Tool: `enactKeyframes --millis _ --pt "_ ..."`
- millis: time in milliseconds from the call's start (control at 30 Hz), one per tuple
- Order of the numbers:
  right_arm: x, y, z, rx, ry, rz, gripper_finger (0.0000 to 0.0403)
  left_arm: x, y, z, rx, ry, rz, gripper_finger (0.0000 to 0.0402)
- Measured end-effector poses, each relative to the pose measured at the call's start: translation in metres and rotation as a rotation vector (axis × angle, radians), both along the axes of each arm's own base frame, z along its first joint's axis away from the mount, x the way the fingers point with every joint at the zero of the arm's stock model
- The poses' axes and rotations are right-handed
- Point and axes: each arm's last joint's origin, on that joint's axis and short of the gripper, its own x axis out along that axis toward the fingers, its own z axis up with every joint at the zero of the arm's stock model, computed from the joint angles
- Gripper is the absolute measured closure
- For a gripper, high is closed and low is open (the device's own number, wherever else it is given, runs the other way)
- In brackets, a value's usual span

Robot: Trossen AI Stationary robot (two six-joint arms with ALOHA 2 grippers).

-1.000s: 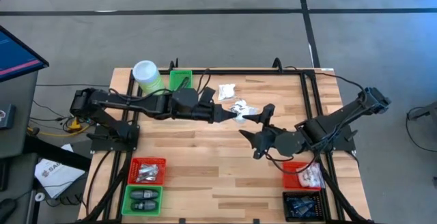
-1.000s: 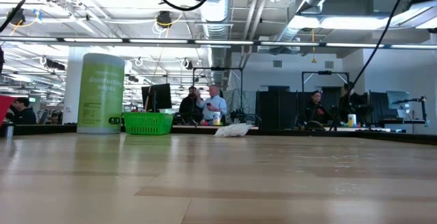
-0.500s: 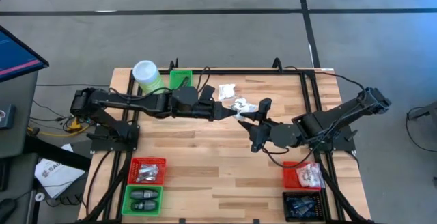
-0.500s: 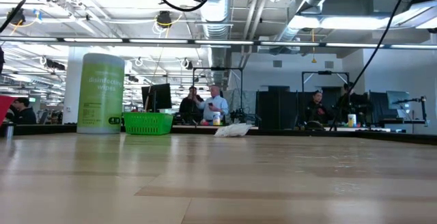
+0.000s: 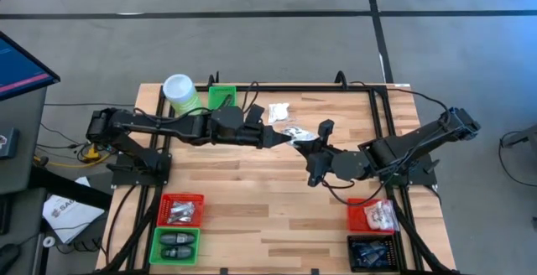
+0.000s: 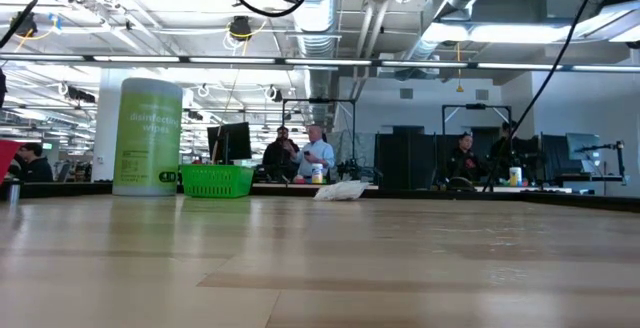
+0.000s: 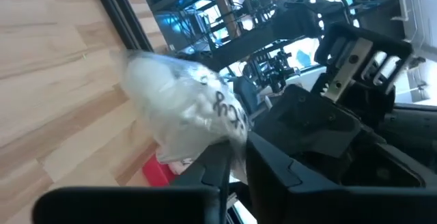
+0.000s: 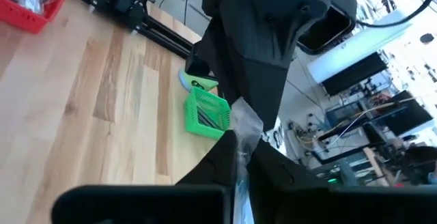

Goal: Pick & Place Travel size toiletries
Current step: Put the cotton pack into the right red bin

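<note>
Above mid-table, I see both grippers pinching one white sachet point(image 5: 295, 137) between them: my left gripper point(image 5: 284, 138) and right gripper point(image 5: 307, 144) each clamp an end.

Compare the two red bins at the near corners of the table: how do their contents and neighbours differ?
The left red bin holds slim silvery pieces; the right red bin holds white crinkly sachets. The left red bin sits beside a green bin of black oval pieces, while the right red bin sits beside a black bin of dark packets. Both are small, red, open-topped and partly filled.
</note>
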Motion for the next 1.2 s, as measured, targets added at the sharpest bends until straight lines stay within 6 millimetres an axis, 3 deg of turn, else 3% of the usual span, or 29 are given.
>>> enactKeyframes --millis 167,600,867,1033,1200 --pt "-0.002 0.000 0.005 0.072 -0.018 -0.018 0.0397 0.000 -0.002 -0.001 0.007 0.008 -0.031 0.0329" --pt "-0.027 -0.014 0.059 0.451 0.095 0.021 0.0401 -0.015 -0.004 0.013 0.202 0.000 -0.137 0.0219" --pt "-0.039 -0.025 0.085 0.792 0.180 0.131 0.0402 -0.031 -0.021 0.025 0.569 -0.008 -0.228 0.0206" --pt "-0.038 -0.030 0.088 0.933 0.198 0.144 0.0402 -0.022 -0.038 0.012 0.682 0.044 -0.221 0.0206" --pt "-0.040 -0.036 0.085 0.943 0.230 0.096 0.0402 -0.011 -0.054 -0.003 0.758 0.088 -0.187 0.0205"
